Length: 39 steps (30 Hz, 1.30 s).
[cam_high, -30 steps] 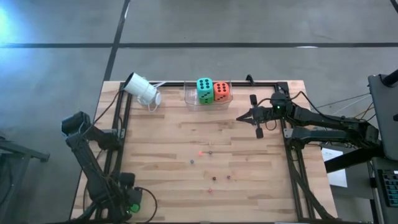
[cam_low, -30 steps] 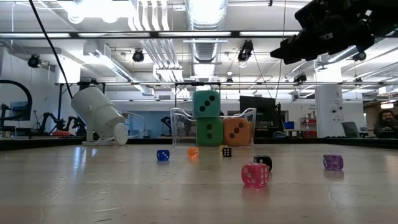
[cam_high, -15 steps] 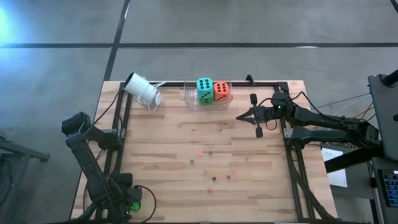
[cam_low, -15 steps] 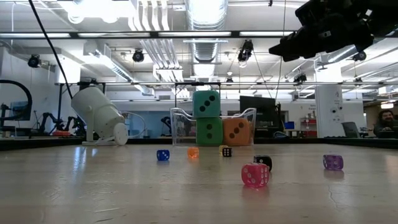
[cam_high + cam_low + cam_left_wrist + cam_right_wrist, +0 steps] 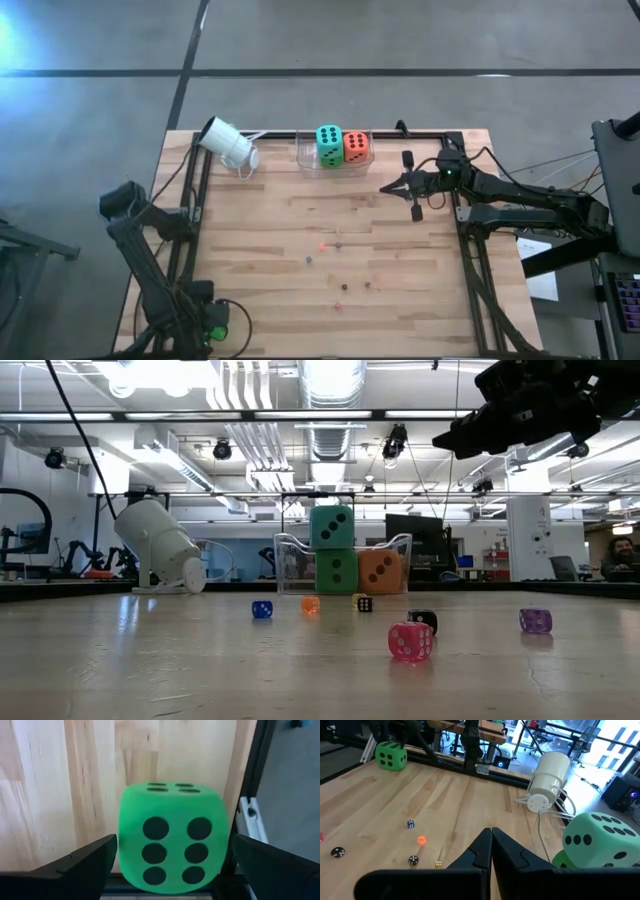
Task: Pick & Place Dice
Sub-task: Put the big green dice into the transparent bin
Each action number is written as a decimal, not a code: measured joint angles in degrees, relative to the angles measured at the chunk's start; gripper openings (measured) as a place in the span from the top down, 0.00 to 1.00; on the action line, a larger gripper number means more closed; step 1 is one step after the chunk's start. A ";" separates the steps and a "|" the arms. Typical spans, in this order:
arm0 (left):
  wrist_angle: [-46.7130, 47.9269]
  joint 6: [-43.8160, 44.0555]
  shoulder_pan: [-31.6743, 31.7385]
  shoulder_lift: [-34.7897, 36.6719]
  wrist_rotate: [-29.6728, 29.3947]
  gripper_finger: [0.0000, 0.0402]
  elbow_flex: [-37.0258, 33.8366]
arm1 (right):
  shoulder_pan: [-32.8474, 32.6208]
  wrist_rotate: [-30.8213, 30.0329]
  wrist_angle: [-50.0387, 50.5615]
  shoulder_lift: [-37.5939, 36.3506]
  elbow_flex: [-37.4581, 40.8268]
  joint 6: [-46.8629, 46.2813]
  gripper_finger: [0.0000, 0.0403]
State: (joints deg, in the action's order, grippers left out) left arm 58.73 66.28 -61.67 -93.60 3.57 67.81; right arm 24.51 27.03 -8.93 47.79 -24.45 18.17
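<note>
A green die (image 5: 172,847) rests on the wood by the black frame rail at the table's left edge, also visible in the right wrist view (image 5: 390,755). My left gripper (image 5: 173,842) points down over it, open, one finger on each side with no plain touch. In the high view the arm's wrist (image 5: 125,200) partly hides this die. A teal die (image 5: 331,527) is stacked on another green die (image 5: 337,571), next to an orange-red die (image 5: 380,571), in a clear tray (image 5: 305,160) at the far edge. My right gripper (image 5: 385,187) hovers shut, right of the tray.
A white cup (image 5: 228,143) lies tilted at the far left. Several tiny dice are scattered mid-table, among them a blue one (image 5: 262,609), a pink one (image 5: 410,641) and a purple one (image 5: 536,620). Black frame rails (image 5: 200,200) run along the table's sides.
</note>
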 joint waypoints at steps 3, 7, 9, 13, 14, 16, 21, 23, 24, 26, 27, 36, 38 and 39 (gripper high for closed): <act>1.27 0.14 -0.13 -0.02 0.68 0.00 0.02 | 0.00 0.00 -0.30 0.00 0.00 0.18 0.98; 2.26 0.23 -0.15 -0.03 0.71 0.00 0.04 | 0.00 0.00 -0.39 0.00 0.00 0.10 0.98; 2.29 0.66 -0.15 -0.02 0.69 0.00 0.04 | 0.00 0.00 -0.40 -0.01 0.00 0.01 0.98; 0.38 1.94 -0.15 -0.02 0.71 0.00 0.04 | 0.00 0.00 -0.40 0.00 0.00 0.01 0.98; 0.12 2.51 -0.15 -0.02 0.71 0.00 0.06 | 0.00 0.00 -0.42 0.00 0.00 0.01 0.98; -0.17 3.22 -0.15 -0.02 0.69 0.00 0.07 | 0.00 0.00 -0.42 0.00 0.00 -0.01 0.98; -0.40 3.05 -0.20 -0.63 0.71 0.00 0.04 | 0.00 0.02 -0.42 -0.01 0.02 -0.02 0.98; -0.44 2.99 -0.24 -1.26 0.71 0.00 0.04 | 0.00 0.02 -0.42 -0.01 0.02 -0.01 0.98; -0.62 2.99 -0.24 -1.58 0.76 0.00 0.04 | 0.00 0.02 -0.42 -0.01 0.02 -0.02 0.98; -0.86 2.97 -0.28 -2.00 0.89 0.00 0.08 | 0.00 0.02 -0.42 0.00 0.02 -0.02 0.98; -0.88 2.97 -0.28 -2.21 0.90 0.00 0.16 | 0.00 0.02 -0.42 0.00 0.02 -0.02 0.98; -0.84 2.58 -0.39 -4.30 0.87 0.00 0.20 | -0.02 0.02 -0.46 0.00 0.02 -0.11 0.98; -0.86 2.56 -0.38 -4.47 0.88 0.00 0.20 | 0.00 0.02 -0.46 -0.02 0.02 -0.06 0.98; -0.86 2.56 -0.37 -4.48 0.86 0.00 0.18 | -0.01 0.02 -0.48 -0.01 0.03 -0.05 0.98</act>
State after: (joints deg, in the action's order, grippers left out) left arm 57.87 68.84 -62.04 -98.08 4.43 67.99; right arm 24.50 27.05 -9.41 47.78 -24.41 18.12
